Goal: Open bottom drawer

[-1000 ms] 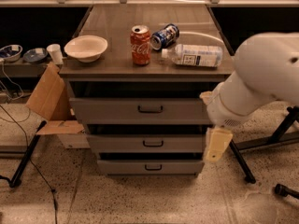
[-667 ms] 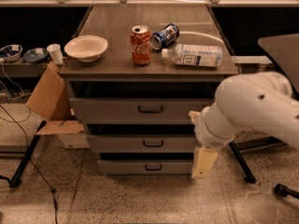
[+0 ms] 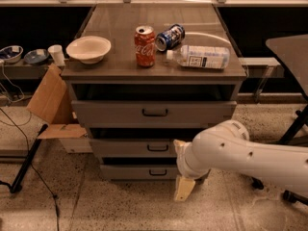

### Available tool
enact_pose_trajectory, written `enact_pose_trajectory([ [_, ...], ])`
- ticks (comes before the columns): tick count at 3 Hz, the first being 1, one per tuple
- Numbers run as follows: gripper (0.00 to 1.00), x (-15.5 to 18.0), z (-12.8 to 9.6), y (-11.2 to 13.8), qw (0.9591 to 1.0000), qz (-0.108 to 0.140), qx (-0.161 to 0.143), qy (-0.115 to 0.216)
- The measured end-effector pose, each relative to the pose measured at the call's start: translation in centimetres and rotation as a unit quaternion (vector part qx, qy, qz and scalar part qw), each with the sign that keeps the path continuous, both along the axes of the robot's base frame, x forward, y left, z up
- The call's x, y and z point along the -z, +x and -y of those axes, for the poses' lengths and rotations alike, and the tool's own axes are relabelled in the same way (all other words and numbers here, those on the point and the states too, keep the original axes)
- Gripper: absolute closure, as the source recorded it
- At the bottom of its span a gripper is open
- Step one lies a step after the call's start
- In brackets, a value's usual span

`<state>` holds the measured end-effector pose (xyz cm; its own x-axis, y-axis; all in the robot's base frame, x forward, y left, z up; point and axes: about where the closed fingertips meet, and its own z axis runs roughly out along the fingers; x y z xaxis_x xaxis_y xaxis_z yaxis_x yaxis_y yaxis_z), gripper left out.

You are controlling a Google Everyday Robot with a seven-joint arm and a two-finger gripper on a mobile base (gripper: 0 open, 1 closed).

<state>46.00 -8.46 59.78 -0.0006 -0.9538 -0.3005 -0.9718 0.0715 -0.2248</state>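
Since the earlier frame my white arm [image 3: 240, 155] has swung lower and further left. Its cream-coloured gripper [image 3: 184, 187] has dropped from beside the middle drawer to the right end of the bottom drawer [image 3: 134, 172]. The drawers themselves have not shifted.

The bottom drawer is the narrowest grey metal front of the three, right above the floor. Its small dark bar handle [image 3: 158, 172] sits at the centre, and the front is pushed in. The gripper hangs at the drawer's lower right corner, to the right of the handle and clear of it. I cannot tell whether it touches the front, but it is fully open, and I see nothing held in it.

Above it are the mid-sized grey drawer front [image 3: 137, 148] and then the widest grey drawer front [image 3: 115, 113], each with a dark gap over it.

The brown tabletop [image 3: 120, 69] carries four things:
- a white ceramic bowl [image 3: 88, 48] at the left
- an upright red cola can [image 3: 145, 46] near the middle
- a blue can [image 3: 170, 36] lying on its side just behind it
- a clear plastic bottle with a white label [image 3: 202, 57], lying on its side to the right

A brown cardboard box with open flaps [image 3: 50, 102] stands against the cabinet's left side on the speckled stone floor [image 3: 120, 206].
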Motion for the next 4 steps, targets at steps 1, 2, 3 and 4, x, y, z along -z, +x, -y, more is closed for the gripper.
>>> enact_pose_trajectory([
  [1, 0.00, 6.2, -3.4, 1.3, 0.9996, -0.007, 0.010, 0.026],
  [2, 0.00, 12.5, -6.1, 2.4, 0.9980, -0.035, 0.026, 0.045],
  [3, 0.00, 18.5, -8.5, 3.1, 0.9957, -0.061, 0.039, 0.057],
  [4, 0.00, 23.6, -10.4, 3.9, 0.9931, -0.078, 0.051, 0.071],
])
